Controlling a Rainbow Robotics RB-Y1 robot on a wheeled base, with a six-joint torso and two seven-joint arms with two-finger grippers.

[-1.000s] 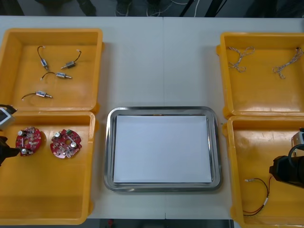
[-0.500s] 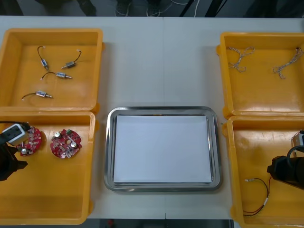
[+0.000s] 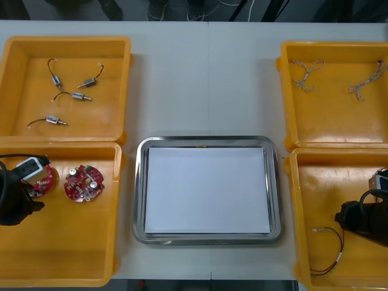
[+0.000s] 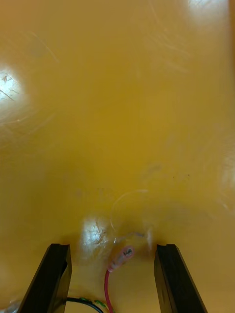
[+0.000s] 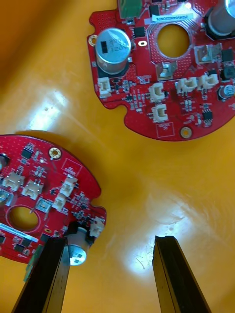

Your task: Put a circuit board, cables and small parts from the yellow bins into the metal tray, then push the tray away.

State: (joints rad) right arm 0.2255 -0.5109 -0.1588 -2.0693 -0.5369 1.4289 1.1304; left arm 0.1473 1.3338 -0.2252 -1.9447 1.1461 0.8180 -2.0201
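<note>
Sliding in from the left edge, the left gripper [image 5: 110, 243] hangs spread over the lower-left yellow bin [image 3: 66, 242], beside the central metal tray [image 3: 206, 139], one finger [image 5: 49, 279] overlapping a circuit board [image 5: 49, 190]. Lower right, the right gripper [image 4: 112, 248], spread, straddles the tip of a red cable [image 4: 120, 256].

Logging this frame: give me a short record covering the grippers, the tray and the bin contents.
Left gripper: open, low over near left bin, one finger at the edge of one of two circuit boards
Right gripper: open, low in near right bin, red end of a cable between its fingers
Metal tray: white inside, nothing loaded yet
Far left bin: four small metal parts
Far right bin: two blue and white cables
</note>
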